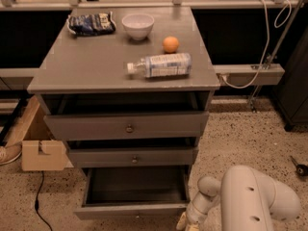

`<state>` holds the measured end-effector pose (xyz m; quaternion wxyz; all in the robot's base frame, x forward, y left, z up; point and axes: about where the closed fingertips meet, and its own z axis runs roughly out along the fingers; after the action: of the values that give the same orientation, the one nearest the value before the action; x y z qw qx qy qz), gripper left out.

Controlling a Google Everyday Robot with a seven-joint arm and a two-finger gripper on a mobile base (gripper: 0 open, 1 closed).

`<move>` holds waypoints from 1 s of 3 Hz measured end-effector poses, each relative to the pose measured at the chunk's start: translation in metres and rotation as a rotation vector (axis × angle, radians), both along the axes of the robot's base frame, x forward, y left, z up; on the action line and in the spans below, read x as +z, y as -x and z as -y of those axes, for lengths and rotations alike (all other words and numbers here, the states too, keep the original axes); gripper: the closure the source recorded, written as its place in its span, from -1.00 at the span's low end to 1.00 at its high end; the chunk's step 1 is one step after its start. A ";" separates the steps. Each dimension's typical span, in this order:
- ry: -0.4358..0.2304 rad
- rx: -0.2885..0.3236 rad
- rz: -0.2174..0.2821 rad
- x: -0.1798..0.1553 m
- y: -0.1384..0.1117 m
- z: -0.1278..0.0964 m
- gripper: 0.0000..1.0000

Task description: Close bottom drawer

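The bottom drawer (130,209) of the grey cabinet is pulled out toward me. Its dark inside shows and looks empty. Its low flat front runs along the bottom edge of the view, and its knob does not show. My gripper (186,222) is low at the bottom edge, just right of the drawer front's right corner, at the end of my white arm (255,201). Part of the gripper is cut off by the frame. I cannot tell whether it touches the drawer.
The middle drawer (132,157) and top drawer (127,126) stand slightly out. On the cabinet top (86,66) are a lying water bottle (161,65), an orange (170,44), a white bowl (138,25) and a chip bag (90,23). A cardboard box (41,153) sits left on the floor.
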<state>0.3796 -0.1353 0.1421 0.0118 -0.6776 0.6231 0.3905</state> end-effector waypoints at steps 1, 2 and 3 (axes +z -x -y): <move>-0.022 -0.050 0.091 -0.011 -0.018 -0.001 0.31; -0.039 -0.142 0.210 -0.019 -0.040 -0.007 0.77; -0.036 -0.167 0.242 -0.023 -0.047 -0.007 1.00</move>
<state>0.4267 -0.1278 0.1195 0.1313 -0.6653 0.6641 0.3148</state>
